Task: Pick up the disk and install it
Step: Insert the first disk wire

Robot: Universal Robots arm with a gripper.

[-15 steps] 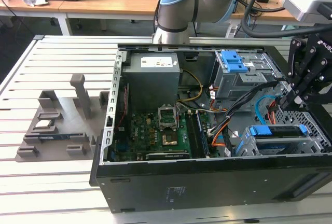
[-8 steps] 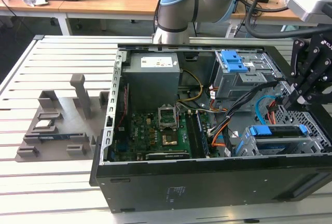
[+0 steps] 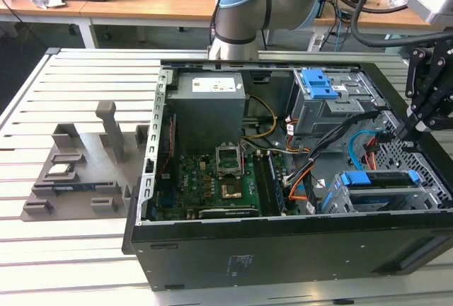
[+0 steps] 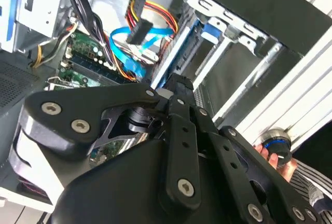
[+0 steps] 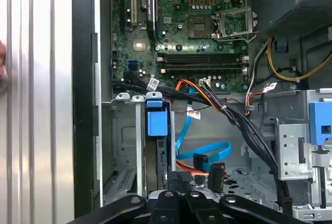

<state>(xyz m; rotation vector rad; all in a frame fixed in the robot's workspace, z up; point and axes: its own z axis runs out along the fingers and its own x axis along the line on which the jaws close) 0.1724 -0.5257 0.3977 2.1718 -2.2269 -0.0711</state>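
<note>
The disk (image 3: 375, 178) lies in the lower drive cage of the open computer case (image 3: 283, 242), at the exterior view's right, its bright blue frame facing up. In the first wrist view the disk (image 5: 156, 123) is edge-on inside the cage, with its blue frame showing. My gripper (image 3: 401, 136) hangs just above the case's right end, a little above the disk's outer end. Its fingers are shut together, with nothing visible between them. In both wrist views the gripper (image 4: 178, 84) (image 5: 178, 178) points at the cage, close to the disk's end. Whether they touch is unclear.
Inside the case are a grey power-supply box (image 3: 209, 100), the motherboard (image 3: 212, 178), an upper bay with a blue latch (image 3: 318, 83), and loose blue and orange cables (image 5: 207, 154) beside the cage. A grey fixture (image 3: 78, 171) sits on the slatted table. A person's hand (image 4: 275, 156) is near the case.
</note>
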